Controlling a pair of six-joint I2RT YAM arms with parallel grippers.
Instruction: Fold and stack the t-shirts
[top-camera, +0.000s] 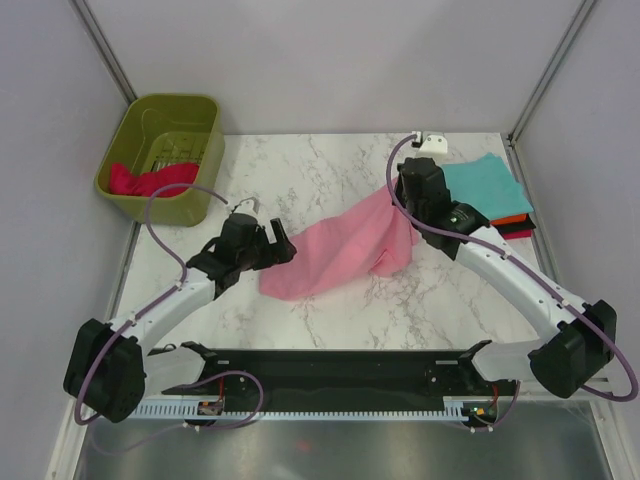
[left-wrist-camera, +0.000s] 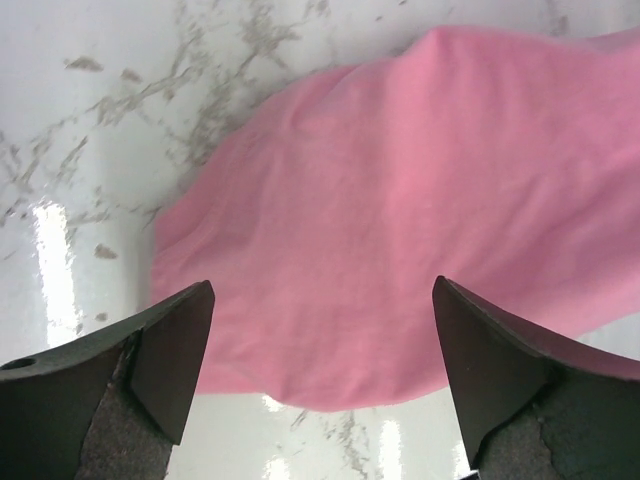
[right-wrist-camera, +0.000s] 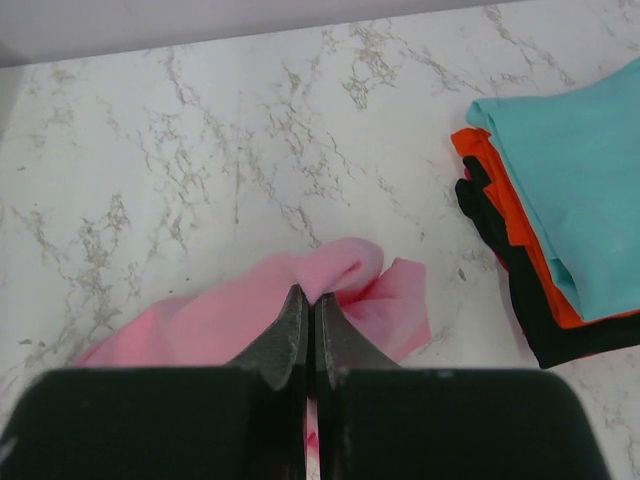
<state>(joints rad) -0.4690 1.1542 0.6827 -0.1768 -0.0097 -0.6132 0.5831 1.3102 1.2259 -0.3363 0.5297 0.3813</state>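
Light pink t-shirt (top-camera: 335, 255) on the bench (top-camera: 300, 170), right claw (right-wrist-camera: 308, 300) pinched shut on its right end, left claw (left-wrist-camera: 322, 290) spread wide and empty at its left end, teal-topped folded stack (right-wrist-camera: 580, 200) to its right, overhead view alone showing the crimson t-shirt (top-camera: 140, 180) in the olive basket (top-camera: 135, 125), off its left.

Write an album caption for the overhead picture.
A pink t-shirt on the marble table, pinched by the right gripper, with the open left gripper beside it.
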